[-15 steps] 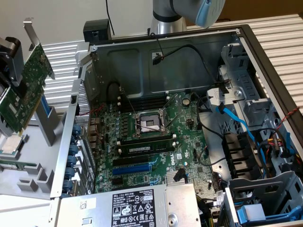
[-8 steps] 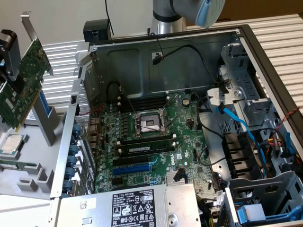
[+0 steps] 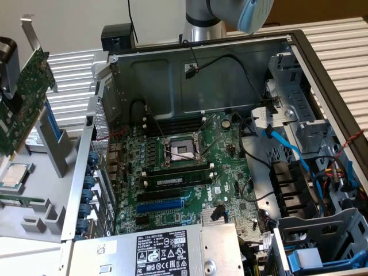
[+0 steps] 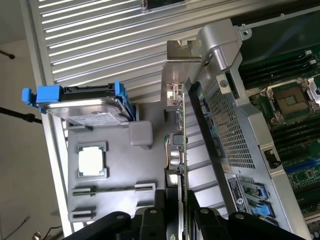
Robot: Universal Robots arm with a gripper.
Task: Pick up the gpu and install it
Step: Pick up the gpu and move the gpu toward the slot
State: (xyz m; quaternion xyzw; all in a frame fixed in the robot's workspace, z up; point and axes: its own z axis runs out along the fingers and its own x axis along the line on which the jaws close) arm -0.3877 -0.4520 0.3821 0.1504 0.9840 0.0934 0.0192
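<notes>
The gpu (image 3: 26,98), a green circuit card with a silver end bracket (image 3: 29,34), hangs tilted in the air at the exterior view's left, above the grey parts tray (image 3: 40,221) and outside the open computer case. My gripper (image 3: 8,75) is shut on its upper edge. In the wrist view the gpu (image 4: 183,145) shows edge-on, running away from my gripper (image 4: 181,215), whose black fingers (image 4: 161,220) press on both faces. Its bracket (image 4: 181,55) lies beside the case's perforated rear wall (image 4: 225,125).
The case lies open with the motherboard (image 3: 230,172), an empty CPU socket (image 3: 179,150) and a blue expansion slot (image 3: 161,204) facing up. The tray holds a CPU (image 3: 14,175), a memory stick (image 3: 20,201) and a blue-railed hard drive (image 4: 85,102). Cables and drive cages (image 3: 310,172) crowd the exterior view's right.
</notes>
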